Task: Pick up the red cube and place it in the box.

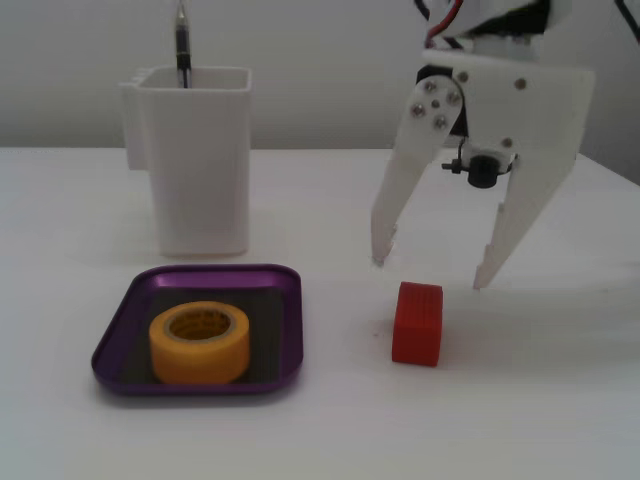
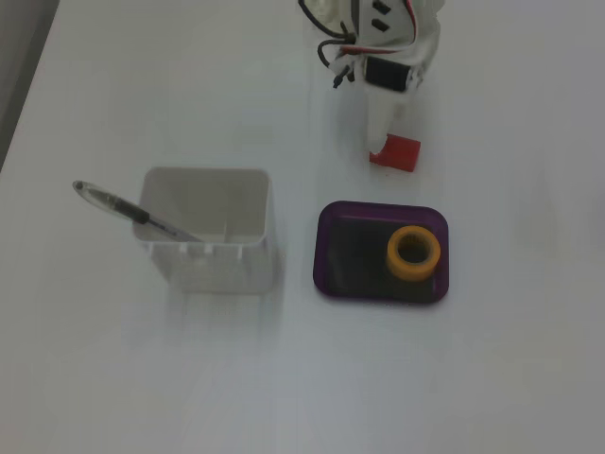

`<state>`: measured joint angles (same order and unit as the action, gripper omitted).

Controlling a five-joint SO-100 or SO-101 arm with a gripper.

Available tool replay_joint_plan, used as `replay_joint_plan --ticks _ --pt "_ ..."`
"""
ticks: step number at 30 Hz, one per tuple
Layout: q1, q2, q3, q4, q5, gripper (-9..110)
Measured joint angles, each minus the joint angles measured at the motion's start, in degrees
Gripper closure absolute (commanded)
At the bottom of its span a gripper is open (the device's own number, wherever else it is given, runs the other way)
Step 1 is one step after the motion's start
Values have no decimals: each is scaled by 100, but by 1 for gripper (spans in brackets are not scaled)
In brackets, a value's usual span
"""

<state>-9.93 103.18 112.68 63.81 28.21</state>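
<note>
The red cube (image 1: 417, 323) sits on the white table to the right of the box in a fixed view; in the other fixed view it (image 2: 396, 151) lies above the box, partly under the arm. The box (image 1: 125, 330) is a shallow purple tray with a dark floor, and it also shows in the fixed view from above (image 2: 326, 248). My white gripper (image 1: 428, 273) is open, its two fingers pointing down just above and behind the cube, one on each side. In the view from above a white finger shows below the gripper's body.
A yellow tape roll (image 1: 199, 342) lies inside the purple tray (image 2: 413, 253). A tall white cup (image 1: 194, 160) with a pen (image 1: 182, 45) stands behind the tray; from above the cup (image 2: 208, 230) is left of the tray.
</note>
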Motion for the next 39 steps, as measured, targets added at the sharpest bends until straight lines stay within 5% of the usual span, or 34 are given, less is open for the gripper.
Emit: replay_joint_plan --ticks 33,39 --pt "18 -290 501 -1354 -264 80" --pt "0 -290 940 -1688 -431 89"
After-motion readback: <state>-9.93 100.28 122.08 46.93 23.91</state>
